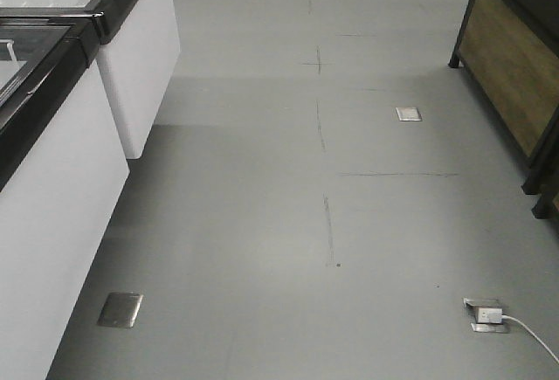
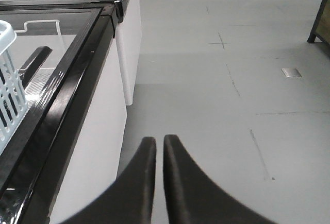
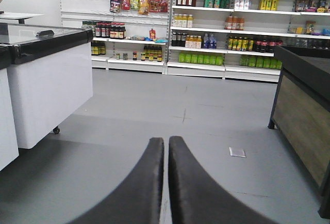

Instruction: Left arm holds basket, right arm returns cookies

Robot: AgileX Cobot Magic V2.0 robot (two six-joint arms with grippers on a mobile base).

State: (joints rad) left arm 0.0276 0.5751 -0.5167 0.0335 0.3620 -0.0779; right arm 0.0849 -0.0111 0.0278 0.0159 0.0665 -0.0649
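A slice of the light blue basket (image 2: 7, 82) with slotted sides shows at the far left of the left wrist view, over the glass top of a chest freezer (image 2: 77, 80). A dark handle-like bar (image 2: 34, 62) lies just beside it. My left gripper (image 2: 159, 140) hangs over the grey floor to the right of the freezer, shut with only a thin slit between its fingers and nothing in it. My right gripper (image 3: 166, 140) is likewise shut and empty above the aisle floor. The cookies are out of view.
White freezer cabinets with black rims (image 1: 61, 188) line the left side. A wood-panelled counter (image 1: 515, 65) stands at the right. Stocked store shelves (image 3: 221, 28) close the far end. Metal floor boxes (image 1: 120, 308) and a plug with a white cable (image 1: 486, 313) sit in the floor.
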